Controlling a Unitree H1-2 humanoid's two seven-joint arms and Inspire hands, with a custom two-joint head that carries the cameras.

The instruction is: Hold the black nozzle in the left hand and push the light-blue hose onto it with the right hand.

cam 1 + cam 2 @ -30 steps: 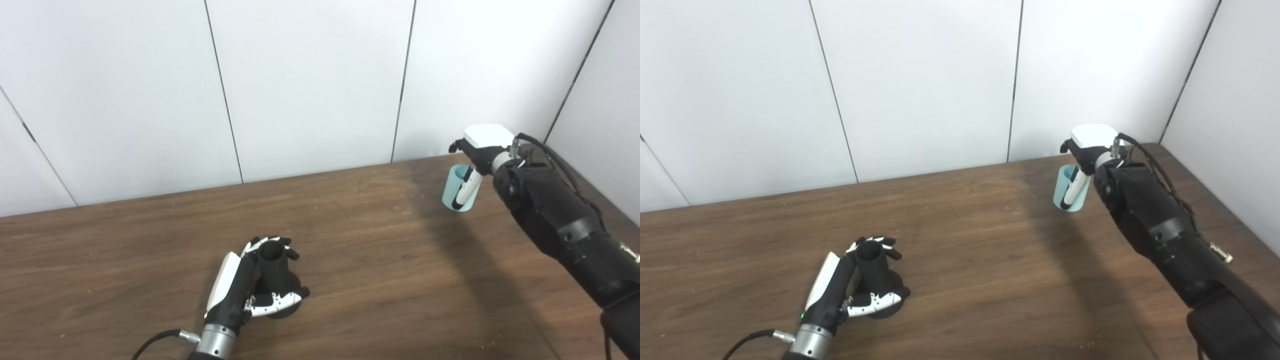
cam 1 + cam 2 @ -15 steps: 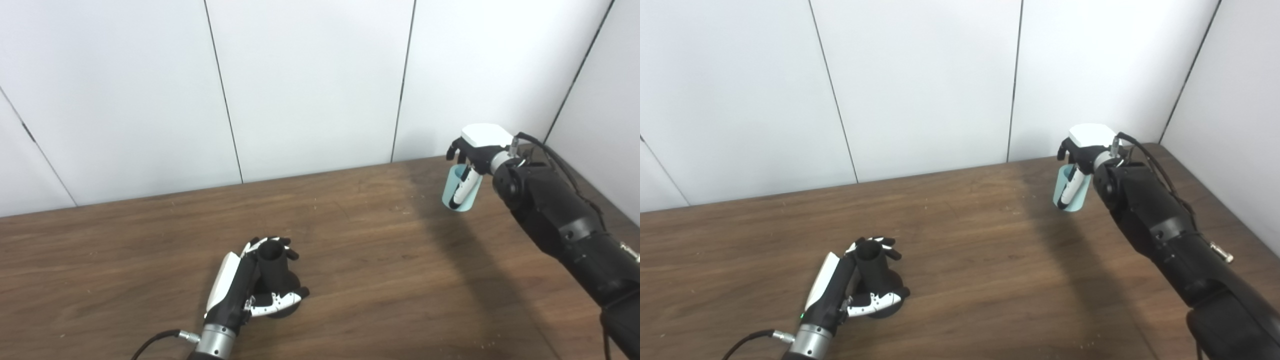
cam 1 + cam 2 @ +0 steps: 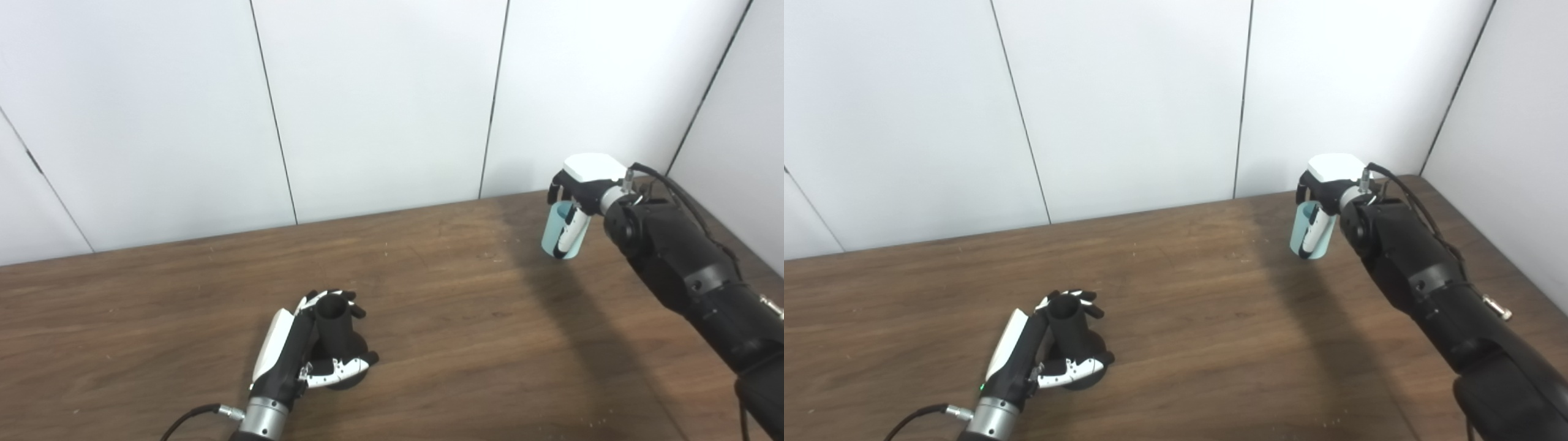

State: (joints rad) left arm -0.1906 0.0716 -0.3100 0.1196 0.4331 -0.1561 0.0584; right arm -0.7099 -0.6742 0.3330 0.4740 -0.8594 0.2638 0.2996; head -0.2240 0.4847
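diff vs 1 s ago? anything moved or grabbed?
Small change only: the right hand closed its fingers over the top of the light-blue hose, which was more exposed before; the hose stands at the same spot near the table's far right. Unchanged: the left hand is wrapped round the upright black nozzle at the near centre-left. The two parts remain far apart.
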